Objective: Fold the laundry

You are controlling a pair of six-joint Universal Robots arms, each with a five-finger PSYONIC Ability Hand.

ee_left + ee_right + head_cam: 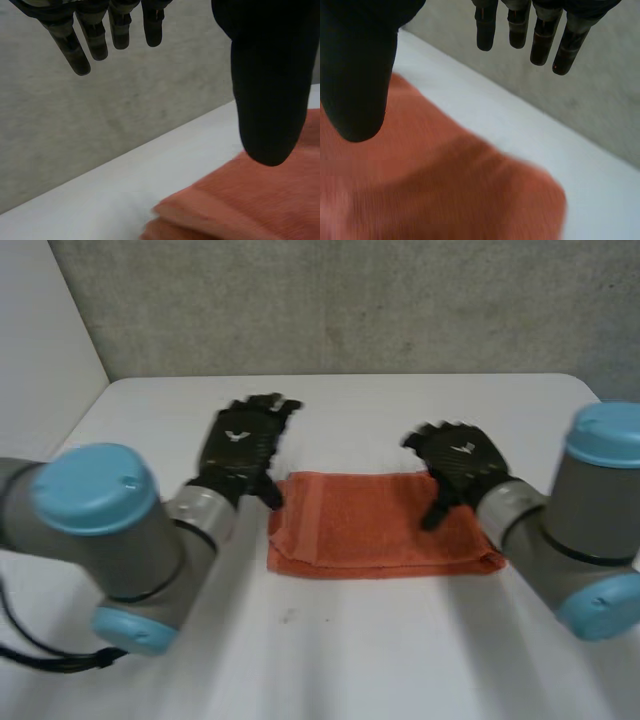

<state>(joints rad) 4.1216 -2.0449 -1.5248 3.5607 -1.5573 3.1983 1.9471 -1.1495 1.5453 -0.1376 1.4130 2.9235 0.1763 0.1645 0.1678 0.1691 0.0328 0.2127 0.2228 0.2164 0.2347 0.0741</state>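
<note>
A folded orange towel point(385, 525) lies flat on the white table point(350, 660), between the two hands. The left hand point(240, 445) hangs just off the towel's far left corner, its fingers point(75, 50) straight and spread from the thumb, holding nothing. The right hand point(460, 465) is over the towel's far right corner, fingers likewise straight and empty. Its thumb perhaps brushes the towel, though that is hard to tell.
</note>
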